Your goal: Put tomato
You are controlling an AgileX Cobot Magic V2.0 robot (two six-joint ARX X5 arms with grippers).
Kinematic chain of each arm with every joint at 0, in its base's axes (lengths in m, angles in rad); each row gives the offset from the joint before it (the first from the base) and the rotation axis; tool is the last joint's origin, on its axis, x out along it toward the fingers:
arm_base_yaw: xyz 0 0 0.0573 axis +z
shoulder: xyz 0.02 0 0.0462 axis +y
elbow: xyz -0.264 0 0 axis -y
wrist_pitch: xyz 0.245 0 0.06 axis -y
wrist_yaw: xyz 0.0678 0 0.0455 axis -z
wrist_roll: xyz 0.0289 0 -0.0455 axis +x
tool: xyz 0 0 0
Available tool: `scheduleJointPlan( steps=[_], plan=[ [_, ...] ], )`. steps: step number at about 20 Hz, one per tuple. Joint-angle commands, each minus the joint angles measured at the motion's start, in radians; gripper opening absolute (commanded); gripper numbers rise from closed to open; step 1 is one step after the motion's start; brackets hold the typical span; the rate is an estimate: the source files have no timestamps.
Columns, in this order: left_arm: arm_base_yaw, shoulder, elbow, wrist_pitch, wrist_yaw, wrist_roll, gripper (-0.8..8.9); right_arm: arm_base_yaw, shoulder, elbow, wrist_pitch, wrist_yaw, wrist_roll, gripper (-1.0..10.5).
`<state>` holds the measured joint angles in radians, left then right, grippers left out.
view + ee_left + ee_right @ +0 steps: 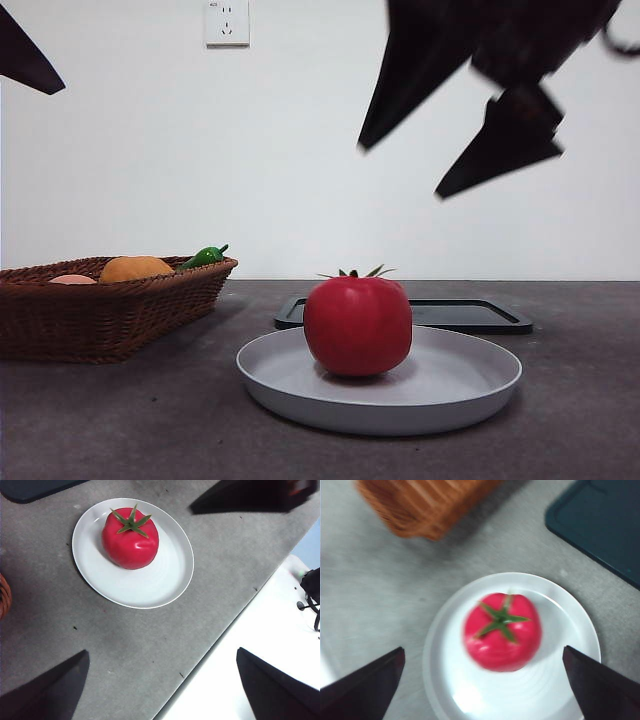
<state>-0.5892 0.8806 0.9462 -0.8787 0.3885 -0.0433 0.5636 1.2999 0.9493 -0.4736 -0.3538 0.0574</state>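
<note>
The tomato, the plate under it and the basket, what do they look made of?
Tomato: probably plastic, given its uniform waxy sheen and stiff stem. Plate: smooth matte grey-white, plastic or ceramic; I can't tell which. Basket: brown woven wicker, its weave visible.

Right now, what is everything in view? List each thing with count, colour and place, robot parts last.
tomato: one, deep red with a green stem star, upright on the plate.
plate: one, white, on the table near the front, holding only the tomato.
basket: one, brown wicker, on the table beside the plate.
orange fruit: one, orange, in the basket.
green pepper: one, green, at the basket's rim.
pale orange item: one, mostly hidden in the basket.
dark tray: one, black, flat on the table behind the plate.
wall socket: one, white, on the wall.
table: one, grey.
right gripper: jaws open, above the tomato, apart from it.
left gripper: jaws open, raised off to the side.
</note>
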Motion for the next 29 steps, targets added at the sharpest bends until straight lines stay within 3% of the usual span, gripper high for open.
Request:
scheduleJointPlan(
  steps=[1, 10, 20, 25, 29],
  plan=[
    [-0.003, 0.006, 0.013, 0.011, 0.002, 0.001, 4.63, 0.018, 0.075, 0.019, 0.045, 0.023, 0.008, 5.0],
    [-0.003, 0.006, 0.013, 0.011, 0.001, 0.001, 4.63, 0.068, 0.257, 0.019, 0.166, 0.093, 0.009, 5.5],
    [-0.003, 0.006, 0.013, 0.011, 0.001, 0.001, 4.63, 0.090, 0.375, 0.019, 0.203, 0.097, 0.010, 5.5],
    [-0.003, 0.006, 0.013, 0.011, 0.001, 0.001, 4.63, 0.094, 0.369, 0.020, 0.201, 0.091, 0.010, 1.4],
    [-0.003, 0.006, 0.013, 0.011, 0.001, 0.001, 4.63, 0.094, 0.326, 0.048, 0.192, 0.093, 0.010, 1.4]
  ],
)
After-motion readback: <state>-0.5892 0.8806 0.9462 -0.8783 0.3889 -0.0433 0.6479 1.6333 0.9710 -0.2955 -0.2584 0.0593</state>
